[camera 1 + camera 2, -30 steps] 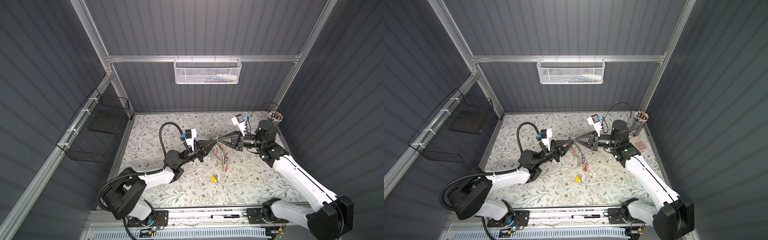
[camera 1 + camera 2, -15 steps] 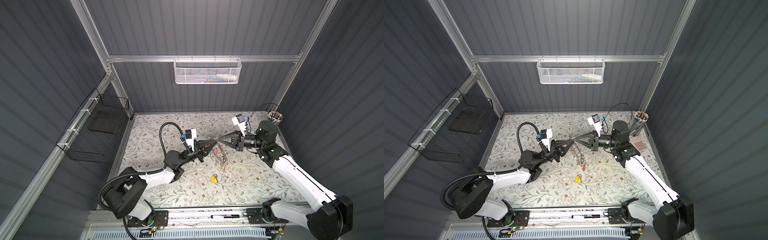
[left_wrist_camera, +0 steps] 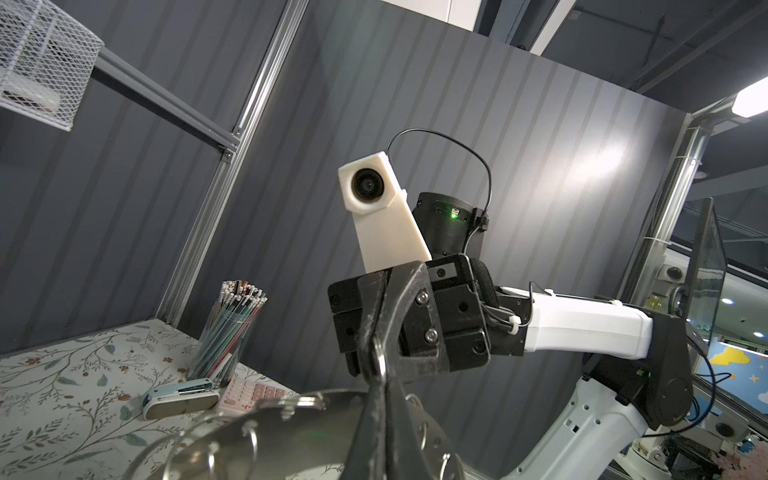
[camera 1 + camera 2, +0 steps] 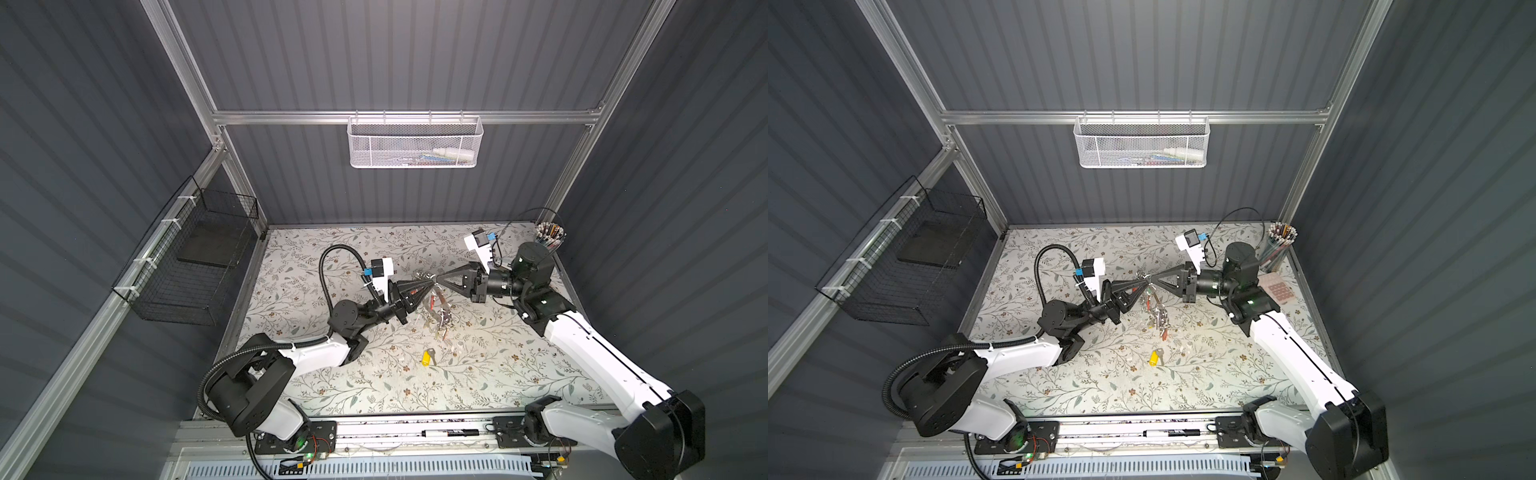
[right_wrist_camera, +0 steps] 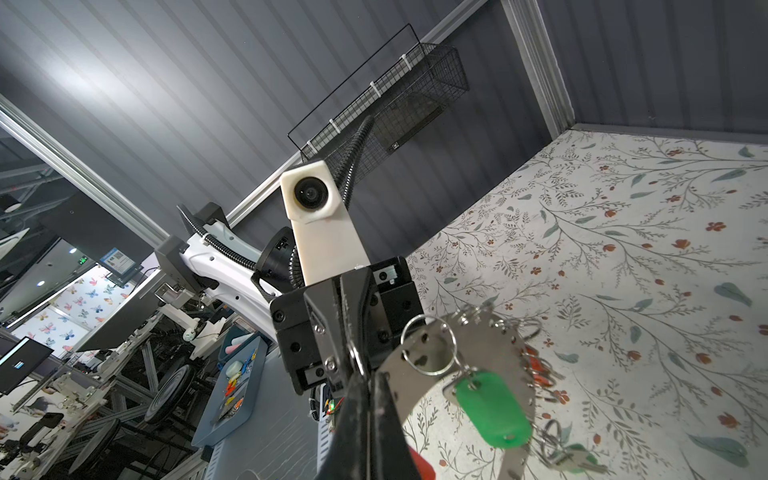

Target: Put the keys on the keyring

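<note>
Above the mat (image 4: 519, 374), the right hand (image 4: 436, 284) pinches the keyring (image 5: 494, 353).

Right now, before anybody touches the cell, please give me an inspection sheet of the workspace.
Surface: floral mat; no spill seen.
Job's things: keyring hangs between the arms with a green-tagged key and others; yellow-tagged key loose on the mat.
Clutter: pen cup, calculator, stapler back right; marker on front rail.
Grippers: left gripper and right gripper meet tip to tip, both shut on a split ring.
Cables: black hose loops off left arm; thin cable over right wrist.
Surroundings: white mesh basket on back rail; black wire basket on left wall.
</note>
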